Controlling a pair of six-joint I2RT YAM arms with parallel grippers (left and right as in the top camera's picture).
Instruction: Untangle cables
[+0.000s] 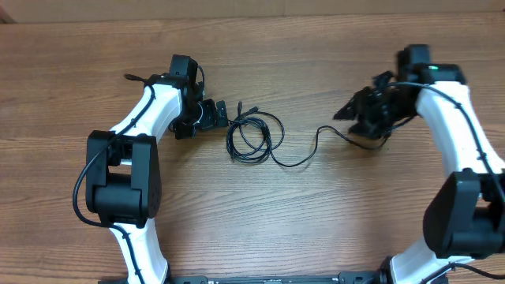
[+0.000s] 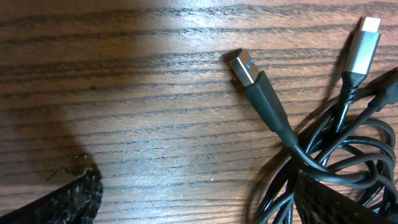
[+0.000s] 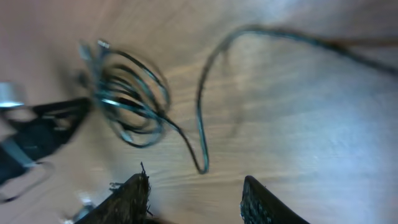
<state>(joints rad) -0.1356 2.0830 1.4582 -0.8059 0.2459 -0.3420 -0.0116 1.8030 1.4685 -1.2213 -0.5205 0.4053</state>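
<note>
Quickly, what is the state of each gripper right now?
Left gripper: open, holding nothing.
Right gripper: open, holding nothing.

The left arm (image 1: pixel 146 110) and right arm (image 1: pixel 461 126) share white shells between bulky black joint housings (image 1: pixel 126 185), with thick black wires (image 1: pixel 77 189) looped alongside. A green light (image 1: pixel 432 66) glows beside the right arm's black wrist block (image 1: pixel 414 55). Pincer fingertips (image 3: pixel 134 196) are black, rough-textured

No text, label, brand or number legible in any view. On the thin black cables (image 1: pixel 254 138), the black plastic USB plug (image 2: pixel 261 93) and grey metal-tipped plug (image 2: pixel 362 43) show plain housings. Right wrist view too blurred to read.
</note>
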